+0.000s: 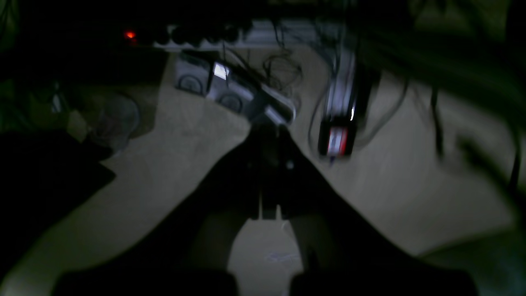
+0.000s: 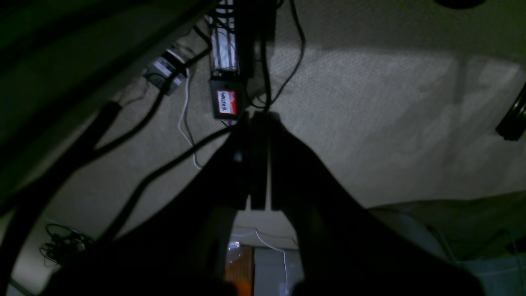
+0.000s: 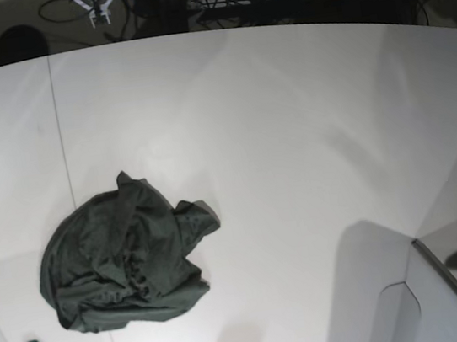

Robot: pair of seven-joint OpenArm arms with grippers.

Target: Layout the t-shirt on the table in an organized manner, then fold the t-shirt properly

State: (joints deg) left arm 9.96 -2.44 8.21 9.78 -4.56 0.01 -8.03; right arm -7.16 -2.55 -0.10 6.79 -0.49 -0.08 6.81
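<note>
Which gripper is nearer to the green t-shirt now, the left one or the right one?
Probably right. The t-shirt lies on the right arm's side of the table. The right gripper and left gripper, both shut, see only floor, no shirt.

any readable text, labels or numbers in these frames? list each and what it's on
Handwritten word on the red-and-white label of the black box on the floor, right wrist view: too small to read for sure.
The same label in the left wrist view: blurred, unreadable.
t-shirt, table: no text.
</note>
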